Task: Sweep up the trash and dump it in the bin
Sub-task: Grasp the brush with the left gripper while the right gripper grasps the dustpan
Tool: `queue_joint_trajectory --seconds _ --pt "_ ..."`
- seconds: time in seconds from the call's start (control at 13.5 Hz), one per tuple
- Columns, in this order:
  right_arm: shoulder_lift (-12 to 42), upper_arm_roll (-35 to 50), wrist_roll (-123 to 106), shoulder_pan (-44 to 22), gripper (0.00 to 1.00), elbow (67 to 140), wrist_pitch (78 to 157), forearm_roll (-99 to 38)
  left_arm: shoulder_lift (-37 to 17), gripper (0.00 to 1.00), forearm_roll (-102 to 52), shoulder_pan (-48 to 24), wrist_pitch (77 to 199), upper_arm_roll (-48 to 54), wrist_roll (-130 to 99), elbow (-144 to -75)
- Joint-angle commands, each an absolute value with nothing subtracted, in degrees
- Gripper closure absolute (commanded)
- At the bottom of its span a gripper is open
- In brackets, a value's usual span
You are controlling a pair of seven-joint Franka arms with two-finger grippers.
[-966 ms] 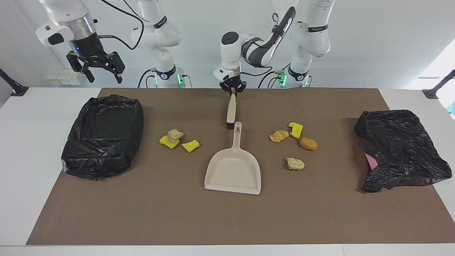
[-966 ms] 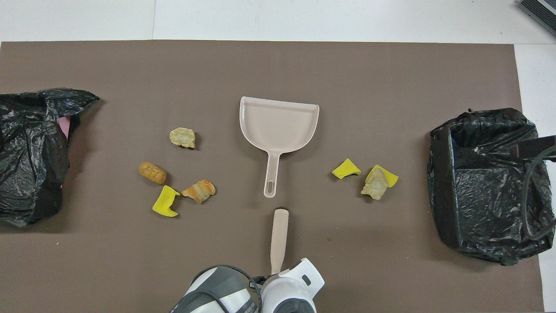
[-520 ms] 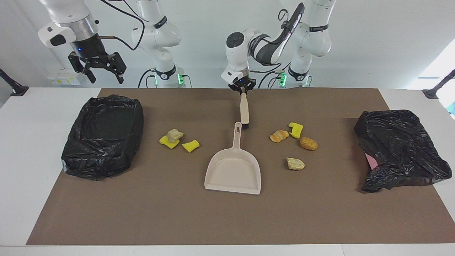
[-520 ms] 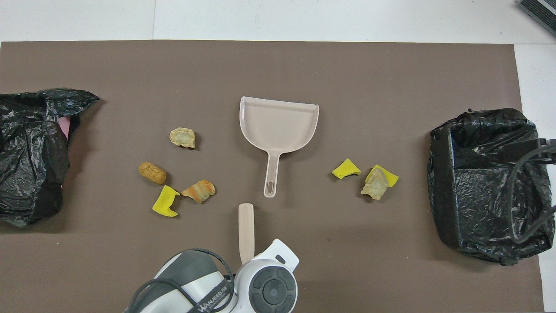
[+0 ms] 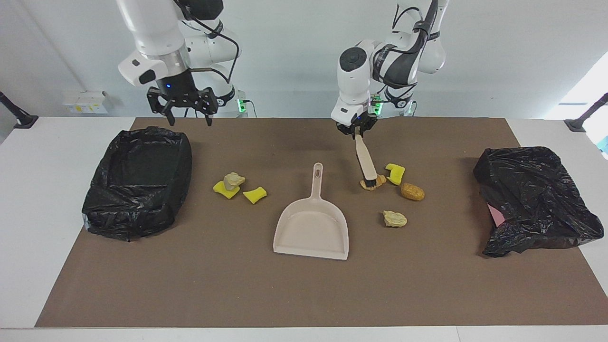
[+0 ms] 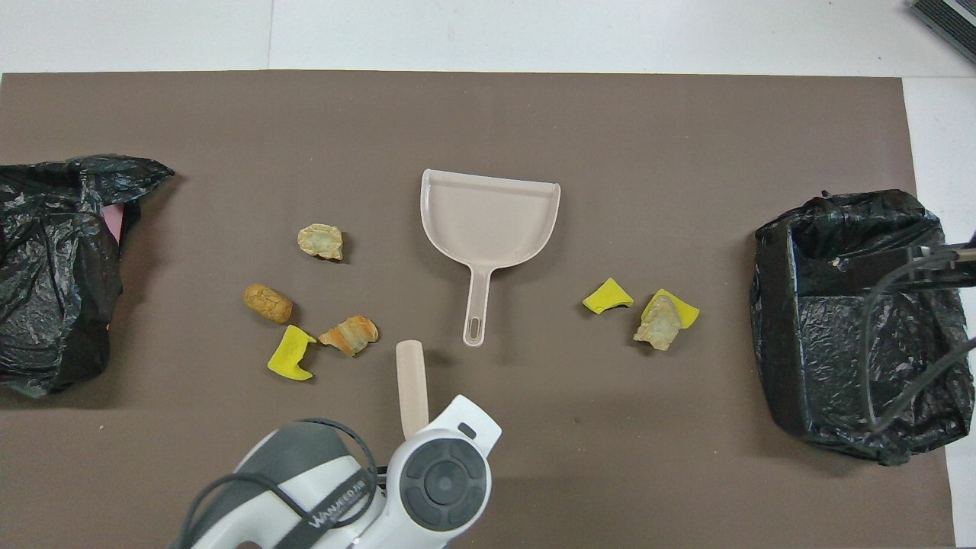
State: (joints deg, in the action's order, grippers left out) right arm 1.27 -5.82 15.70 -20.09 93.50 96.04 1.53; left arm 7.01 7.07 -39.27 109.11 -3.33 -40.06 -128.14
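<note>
My left gripper [image 5: 357,132] is shut on the top of a beige brush [image 5: 365,161]. The brush hangs slanted, with its dark bristles right by an orange-brown chunk of trash [image 5: 377,184]; I cannot tell if they touch. Beside that chunk lie a yellow wedge [image 5: 395,173], a brown lump [image 5: 412,191] and a pale chunk [image 5: 395,218]. In the overhead view the wrist hides the gripper and only the back of the brush head [image 6: 410,381] shows. The beige dustpan [image 5: 311,230] lies mid-mat. Toward the right arm's end lie two more yellow wedges [image 5: 255,194], one under a tan chunk [image 5: 233,179]. My right gripper [image 5: 188,115] hangs open in the air beside the bag-lined bin [image 5: 137,183].
A second black bag [image 5: 536,199] with a pink thing under it sits at the left arm's end of the table. Everything rests on a brown mat [image 5: 304,294], with white table around it.
The left gripper has carried the brush from above the dustpan's handle toward the left arm's end, up to the orange-brown chunk. The right arm has swung in toward the mat beside the bin.
</note>
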Motion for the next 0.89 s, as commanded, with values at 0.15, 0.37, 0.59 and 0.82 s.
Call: queue_joint_trajectory --seconds 0.15,0.37,0.59,0.82 --pt "12.37 -5.71 32.91 -29.60 0.00 92.55 106.50 0.53 7.38 1.00 10.02 -29.55 107.84 -2.64 -27.63 -127.44" --pt "18.09 -5.63 35.77 -33.12 0.00 91.59 111.09 -3.59 7.30 1.00 11.33 -24.80 109.07 -2.64 -22.33 -127.97" --pt "22.40 -5.63 35.95 -37.43 0.00 91.93 115.90 -4.13 7.29 1.00 11.42 -19.27 111.35 -2.55 -16.55 -129.02" --pt "24.60 -5.10 36.21 -39.54 0.00 93.25 118.38 -4.13 8.70 1.00 11.34 -15.48 115.74 -2.64 -12.58 -132.88"
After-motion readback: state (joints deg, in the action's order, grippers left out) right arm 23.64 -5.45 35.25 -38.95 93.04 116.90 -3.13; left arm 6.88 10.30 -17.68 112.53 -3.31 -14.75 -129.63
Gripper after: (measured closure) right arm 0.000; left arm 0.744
